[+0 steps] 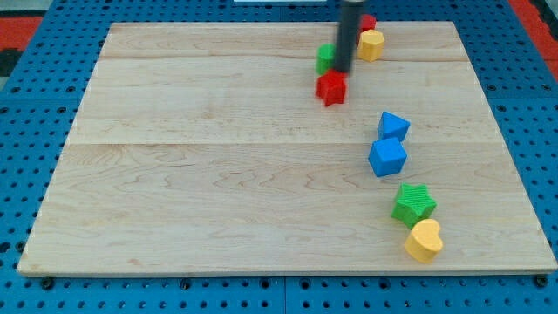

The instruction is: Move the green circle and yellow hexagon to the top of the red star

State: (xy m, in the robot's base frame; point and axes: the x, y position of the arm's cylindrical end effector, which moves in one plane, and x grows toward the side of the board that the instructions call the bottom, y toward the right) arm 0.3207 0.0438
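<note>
Risk: rod tool, no jaws to part or clamp; my tip (342,71) between green circle (325,58) and yellow hexagon (372,44), just beyond red star (331,87) on the far worktop (218,174). A nearward slip knocks the star away.

The wooden board (218,174) carries 8 blocks; relative to the red star (331,87), the green circle (326,58) sits just above it, the yellow hexagon (371,44) up-right.

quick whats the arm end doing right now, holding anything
No claw, just a rod: my tip holds nothing, sitting beside the green circle, just above the red star.
</note>
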